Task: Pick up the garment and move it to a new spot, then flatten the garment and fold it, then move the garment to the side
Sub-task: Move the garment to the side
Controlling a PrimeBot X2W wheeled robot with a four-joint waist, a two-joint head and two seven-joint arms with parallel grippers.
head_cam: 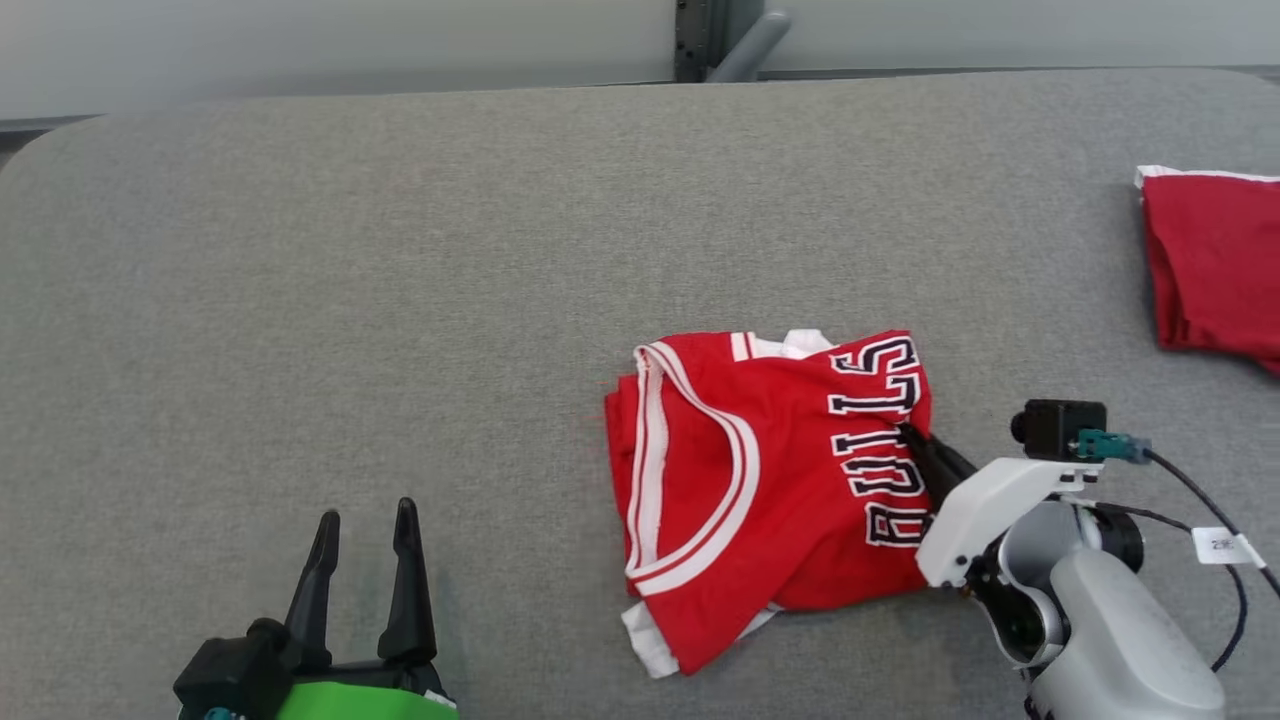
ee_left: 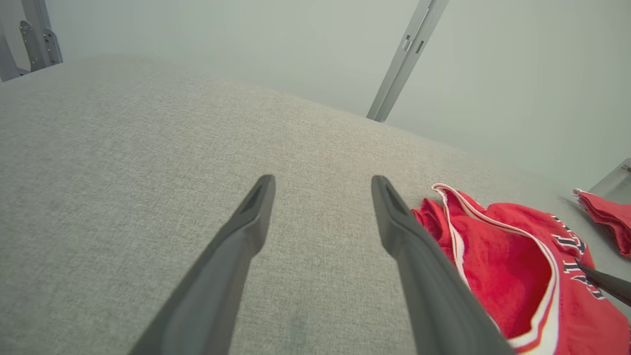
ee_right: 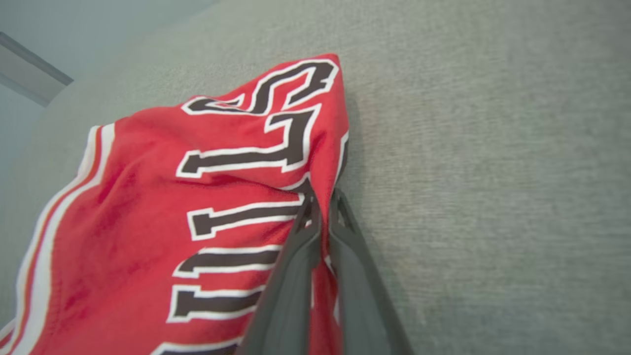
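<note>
Right gripper [head_cam: 905, 432] is shown closed on the right-hand edge of a crumpled red jersey [head_cam: 760, 480] of knit cloth with white-striped trim and dark, white-outlined lettering. In the right wrist view a fold of the red jersey [ee_right: 148, 197] is seen pinched between the two dark fingers [ee_right: 296, 276], beside the middle letters of the lettering. The jersey is folded over on itself and is laid right of centre on the grey fabric-covered table [head_cam: 400, 250], nearer the front edge than the far one. Its curved, white-banded opening is turned towards the left, and a white hem corner is pointed towards the near edge.

Left gripper [head_cam: 365, 515] is held with its fingers spread wide at the lower left of the head view, well apart from the jersey. In the left wrist view the same gripper [ee_left: 323, 183] is seen over bare grey table [ee_left: 123, 148], with the jersey [ee_left: 512, 256] lying to its right.

A broad stretch of bare table is seen left of and beyond the jersey, up to the rounded far left corner and the straight far edge. A narrower strip of bare cloth separates the jersey from a second red garment with a white edge [head_cam: 1215, 265], which is cut by the right border of the head view. Behind the far edge a grey metal post [head_cam: 745, 45] is seen against a pale wall. A black cable with a white tag [head_cam: 1220, 545] is looped beside the right wrist
</note>
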